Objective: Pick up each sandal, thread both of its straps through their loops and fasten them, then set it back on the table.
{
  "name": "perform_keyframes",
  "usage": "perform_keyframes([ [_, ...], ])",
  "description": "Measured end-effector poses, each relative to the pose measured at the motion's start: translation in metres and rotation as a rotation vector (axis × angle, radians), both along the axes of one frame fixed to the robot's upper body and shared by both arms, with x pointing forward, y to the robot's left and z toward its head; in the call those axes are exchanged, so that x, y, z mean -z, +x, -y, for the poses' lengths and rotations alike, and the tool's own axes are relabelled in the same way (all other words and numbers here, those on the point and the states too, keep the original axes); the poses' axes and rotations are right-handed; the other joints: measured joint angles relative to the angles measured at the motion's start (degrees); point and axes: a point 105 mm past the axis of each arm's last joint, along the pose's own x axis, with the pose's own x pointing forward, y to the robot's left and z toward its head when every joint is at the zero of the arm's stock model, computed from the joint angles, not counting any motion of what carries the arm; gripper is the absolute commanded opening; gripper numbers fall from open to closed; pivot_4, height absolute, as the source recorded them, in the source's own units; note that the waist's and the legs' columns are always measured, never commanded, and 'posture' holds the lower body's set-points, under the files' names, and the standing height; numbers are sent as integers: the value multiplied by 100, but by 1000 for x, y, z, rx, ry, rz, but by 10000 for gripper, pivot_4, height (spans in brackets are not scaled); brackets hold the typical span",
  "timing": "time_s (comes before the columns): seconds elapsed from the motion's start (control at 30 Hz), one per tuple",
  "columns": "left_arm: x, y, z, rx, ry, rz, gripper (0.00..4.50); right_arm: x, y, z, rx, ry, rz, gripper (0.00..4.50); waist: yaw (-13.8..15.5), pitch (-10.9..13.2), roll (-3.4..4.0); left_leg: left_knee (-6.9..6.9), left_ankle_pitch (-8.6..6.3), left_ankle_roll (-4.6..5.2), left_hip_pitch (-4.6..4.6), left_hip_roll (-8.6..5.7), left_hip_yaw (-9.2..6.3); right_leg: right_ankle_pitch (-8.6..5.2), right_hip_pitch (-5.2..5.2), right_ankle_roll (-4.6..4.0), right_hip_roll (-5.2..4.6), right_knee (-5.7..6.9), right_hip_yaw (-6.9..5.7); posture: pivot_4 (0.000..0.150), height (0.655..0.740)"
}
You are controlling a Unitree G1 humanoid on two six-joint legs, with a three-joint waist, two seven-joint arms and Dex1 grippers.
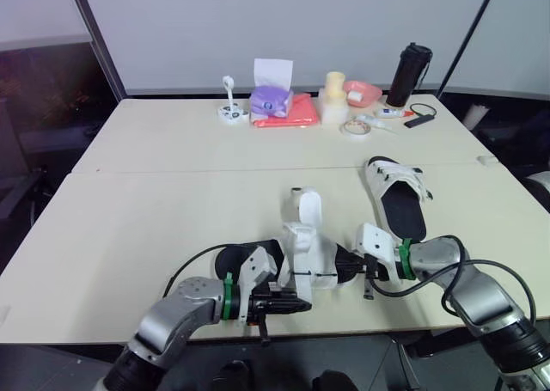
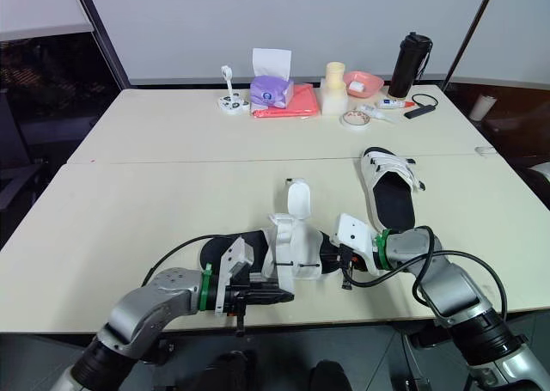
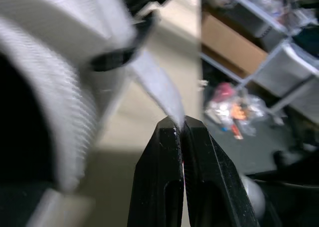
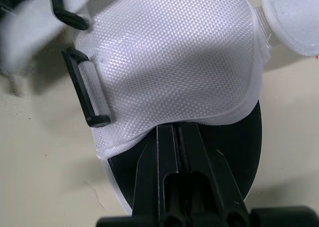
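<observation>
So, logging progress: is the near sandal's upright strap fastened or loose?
Loose: that strap stands up free above the near sandal, pressed onto nothing. The left claw pinches the other strap.

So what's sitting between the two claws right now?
The near sandal, seen from the head views: the left claw pinches its strap, the right claw presses on its insole.

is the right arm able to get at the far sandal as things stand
Probably not right now: the right gripper is pressing on the near sandal. The far sandal lies just beyond it on the table with nothing between, so once the gripper is freed, the way looks open.
</observation>
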Motion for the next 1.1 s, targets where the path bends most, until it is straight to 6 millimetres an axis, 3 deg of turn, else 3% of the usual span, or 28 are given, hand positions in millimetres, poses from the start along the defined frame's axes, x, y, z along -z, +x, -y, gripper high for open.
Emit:
perform_keyframes([
  [0.13,-15,-20,-10,98,-17,-27,614,0,0,0,-1,1,1,0,-9,1,0,-3,-1,0,-1,1,0,0,-1,0,0,-6,0,1500,7400],
  [0.3,-48,-41,-14,209,-67,-1,614,0,-1,1,-5,-2,-4,0,-5,2,1,-3,-1,-1,-2,2,-1,0,1,-1,-3,-9,2,1500,7400],
  [0.6,-75,-39,-7,191,-148,18,614,-1,-3,1,-31,-12,-15,0,10,3,-3,-4,-16,3,-5,1,3,-2,1,1,1,-23,0,1500,7400],
  [0.83,-88,-9,6,93,-227,65,614,-1,-2,1,-30,-16,-12,0,18,7,-10,1,-16,3,-3,2,8,-1,4,0,4,-23,0,1500,7400],
  [1.1,-92,56,12,-99,-262,139,614,-1,-1,1,-24,-17,0,0,11,9,-16,6,-15,4,-1,1,10,1,9,1,6,-22,-2,1500,7400],
])
